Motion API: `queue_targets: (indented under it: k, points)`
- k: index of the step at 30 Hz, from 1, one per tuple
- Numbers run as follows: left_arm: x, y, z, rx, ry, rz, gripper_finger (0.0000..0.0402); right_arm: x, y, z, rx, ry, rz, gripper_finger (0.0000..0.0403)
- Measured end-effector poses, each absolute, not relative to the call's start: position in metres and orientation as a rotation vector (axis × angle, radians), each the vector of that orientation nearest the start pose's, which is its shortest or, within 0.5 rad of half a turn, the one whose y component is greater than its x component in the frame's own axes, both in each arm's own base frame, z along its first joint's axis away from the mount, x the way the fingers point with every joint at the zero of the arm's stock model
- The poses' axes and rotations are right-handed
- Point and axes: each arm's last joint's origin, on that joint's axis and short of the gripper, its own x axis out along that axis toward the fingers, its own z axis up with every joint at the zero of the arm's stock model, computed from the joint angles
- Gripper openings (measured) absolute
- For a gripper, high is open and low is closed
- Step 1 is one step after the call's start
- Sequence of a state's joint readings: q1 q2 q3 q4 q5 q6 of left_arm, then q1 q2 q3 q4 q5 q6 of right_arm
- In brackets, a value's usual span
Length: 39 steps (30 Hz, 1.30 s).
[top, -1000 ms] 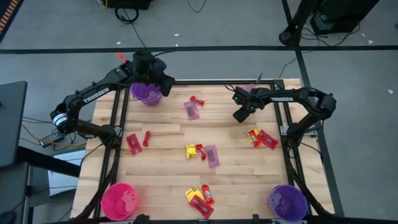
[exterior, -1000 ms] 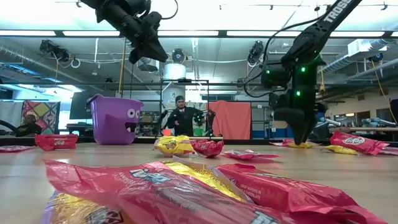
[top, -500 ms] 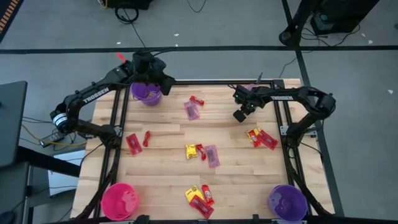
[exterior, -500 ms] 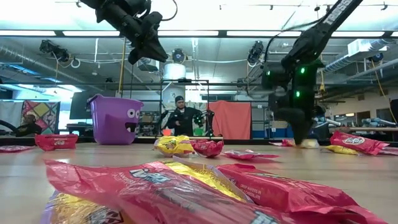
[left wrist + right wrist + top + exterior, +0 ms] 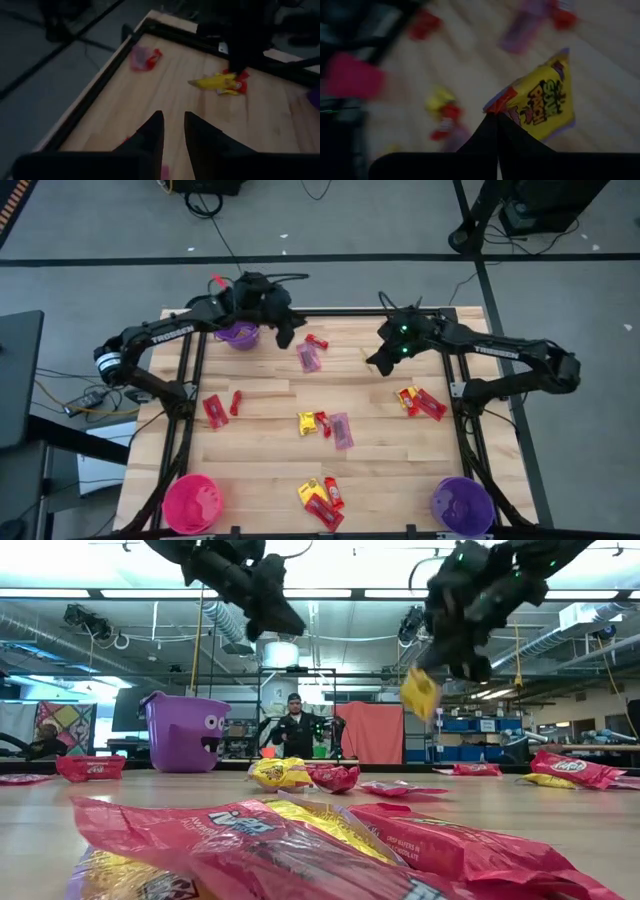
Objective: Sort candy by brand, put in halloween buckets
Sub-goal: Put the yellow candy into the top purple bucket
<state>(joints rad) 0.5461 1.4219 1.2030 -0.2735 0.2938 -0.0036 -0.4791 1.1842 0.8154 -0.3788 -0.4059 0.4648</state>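
Yellow packet [image 5: 543, 106] is being pinched by one corner between the pressed-together fingers of the right gripper [image 5: 496, 120], raised above the wooden table [image 5: 270, 395]. Left gripper [image 5: 173, 131], fingers slightly parted, is being held beside the purple bucket [image 5: 236, 333].

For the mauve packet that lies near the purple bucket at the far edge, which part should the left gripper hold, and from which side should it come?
Come straight down from above: the mauve packet lies flat on the table. Pinch across its narrow width at a long edge; a red candy lies beside its far end. The left gripper, slightly parted, is still high above the table.
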Motion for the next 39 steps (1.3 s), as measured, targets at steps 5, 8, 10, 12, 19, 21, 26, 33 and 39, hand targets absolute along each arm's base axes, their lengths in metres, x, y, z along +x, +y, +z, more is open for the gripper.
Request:
queue_targets:
  k: [5,8,10,12,19,21,26,33,39]
  points:
    - [0.300,0.144,0.317,-0.085,0.406,0.085,0.0125,0.224,-0.087,0.267,0.791,0.557,-0.071,0.0002]
    - [0.313,0.134,0.315,-0.016,0.373,0.024,0.0163,0.230,-0.080,0.272,0.805,0.523,0.017,0.0002]
    - [0.319,0.128,0.313,0.025,0.367,-0.005,0.0189,0.235,-0.077,0.274,0.804,0.505,0.062,0.0002]
    - [0.325,0.122,0.310,0.050,0.358,-0.029,0.0211,0.239,-0.074,0.274,0.806,0.496,0.095,0.0002]
    - [0.334,0.112,0.307,0.019,0.326,-0.158,0.0243,0.253,-0.072,0.273,0.795,0.446,0.145,0.0002]
    - [0.338,0.111,0.302,-0.016,0.329,-0.187,0.0243,0.256,-0.073,0.274,0.795,0.419,0.155,0.0002]
    - [0.347,0.109,0.288,-0.057,0.363,-0.221,0.0242,0.265,-0.076,0.277,0.784,0.393,0.171,0.0002]
    - [0.349,0.105,0.291,-0.054,0.331,-0.277,0.0229,0.276,-0.080,0.287,0.744,0.373,0.183,0.0002]
    - [0.347,0.110,0.292,-0.093,0.349,-0.288,0.0122,0.276,-0.083,0.289,0.723,0.354,0.134,0.0003]
